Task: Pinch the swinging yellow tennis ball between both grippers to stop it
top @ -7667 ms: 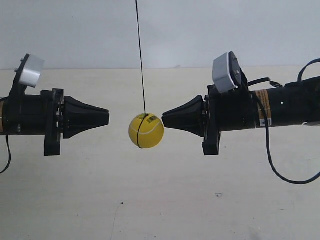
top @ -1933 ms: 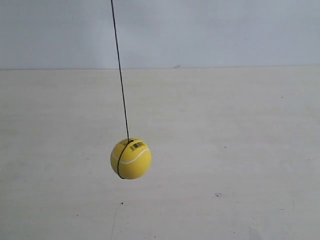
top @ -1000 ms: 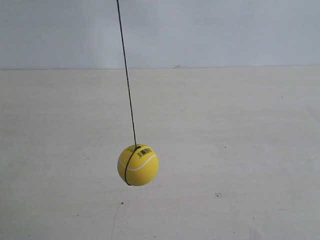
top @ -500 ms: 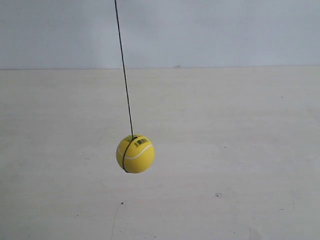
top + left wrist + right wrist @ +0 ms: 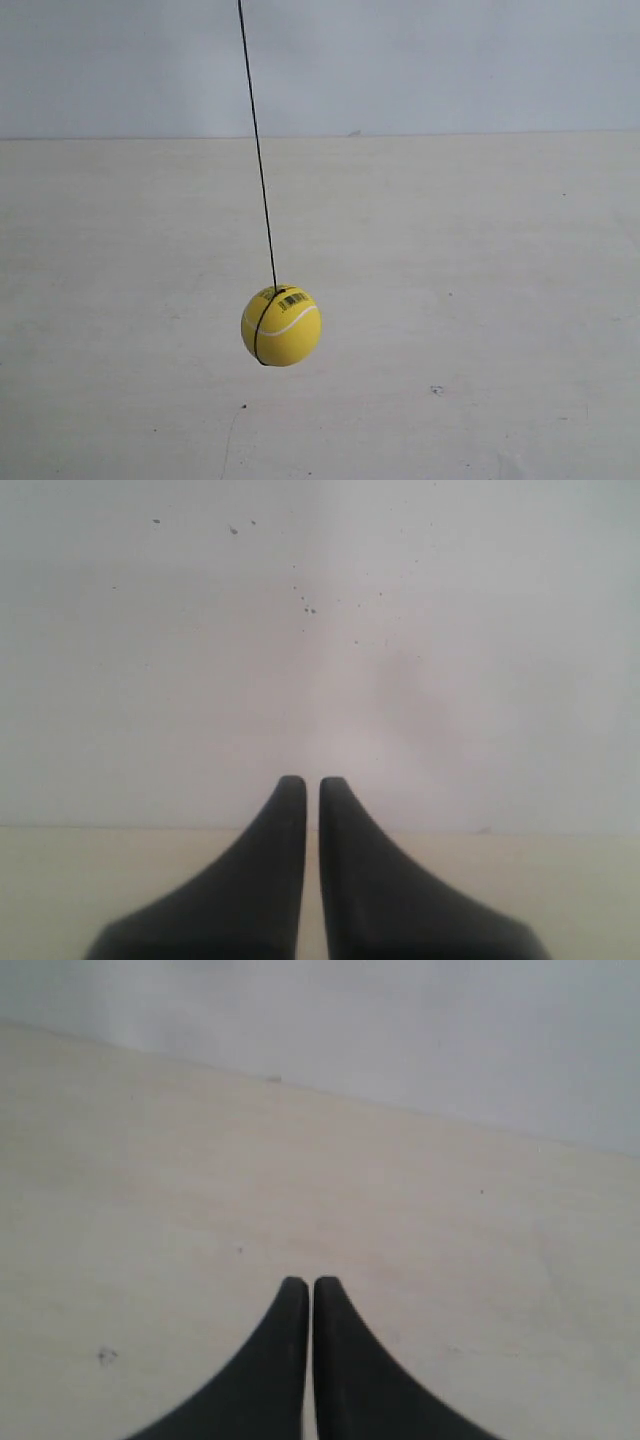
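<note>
While the yellow tennis ball [image 5: 281, 325] is hanging clear above the pale surface [image 5: 480, 300] on a thin dark string [image 5: 258, 150] that is slanting off the vertical, both my grippers are sitting outside the exterior view. My left gripper [image 5: 302, 780] is showing its 2 jaws drawn together with only a thin slit between them, clamping nothing and facing a bare wall [image 5: 450, 630]. My right gripper [image 5: 302, 1280] is likewise closed on nothing. Neither wrist view is showing the ball. Risk noted: approaching from 2 sides without sight of it, I am judging that 1 tip could arrive first and bat the ball away. A tip could also strike off-centre on the round surface and let it slip out, or foul the string.
</note>
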{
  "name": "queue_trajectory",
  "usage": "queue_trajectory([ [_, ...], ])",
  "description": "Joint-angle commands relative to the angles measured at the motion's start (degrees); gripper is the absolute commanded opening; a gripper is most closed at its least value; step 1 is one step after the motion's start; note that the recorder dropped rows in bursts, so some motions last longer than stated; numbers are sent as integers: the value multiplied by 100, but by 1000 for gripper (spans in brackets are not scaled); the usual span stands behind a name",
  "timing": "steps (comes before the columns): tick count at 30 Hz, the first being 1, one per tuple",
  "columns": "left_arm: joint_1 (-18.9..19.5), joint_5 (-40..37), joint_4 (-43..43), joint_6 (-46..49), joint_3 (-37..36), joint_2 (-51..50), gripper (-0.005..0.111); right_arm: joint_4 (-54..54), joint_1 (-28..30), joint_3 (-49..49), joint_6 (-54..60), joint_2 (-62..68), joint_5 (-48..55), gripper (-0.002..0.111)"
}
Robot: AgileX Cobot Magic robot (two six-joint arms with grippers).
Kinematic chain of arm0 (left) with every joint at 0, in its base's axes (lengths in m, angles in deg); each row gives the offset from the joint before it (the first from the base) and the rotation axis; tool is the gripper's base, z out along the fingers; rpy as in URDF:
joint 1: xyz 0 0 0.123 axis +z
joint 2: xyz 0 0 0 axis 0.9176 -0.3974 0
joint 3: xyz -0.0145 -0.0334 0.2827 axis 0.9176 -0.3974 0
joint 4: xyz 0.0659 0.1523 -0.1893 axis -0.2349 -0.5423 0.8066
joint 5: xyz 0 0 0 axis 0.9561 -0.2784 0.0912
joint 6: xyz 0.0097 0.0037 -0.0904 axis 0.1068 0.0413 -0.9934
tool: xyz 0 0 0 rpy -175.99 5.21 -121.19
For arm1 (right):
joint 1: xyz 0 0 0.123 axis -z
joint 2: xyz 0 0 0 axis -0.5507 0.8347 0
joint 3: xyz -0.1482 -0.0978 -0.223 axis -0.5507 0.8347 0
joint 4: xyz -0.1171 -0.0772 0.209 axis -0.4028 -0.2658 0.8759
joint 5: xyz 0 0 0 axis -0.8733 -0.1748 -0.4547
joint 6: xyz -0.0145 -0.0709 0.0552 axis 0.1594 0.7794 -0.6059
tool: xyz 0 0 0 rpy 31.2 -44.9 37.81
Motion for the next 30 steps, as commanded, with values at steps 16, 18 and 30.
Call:
queue_trajectory([
  [16, -41, 29, 61, -71, -14, 8, 5, 58, 817, 10, -307, -31, 234, 0],
  [18, -41, 29, 61, -71, -14, 8, 5, 58, 817, 10, -516, -31, 234, 0],
  [30, -41, 56, 61, -71, -14, 8, 5, 58, 817, 10, -505, -31, 234, 0],
])
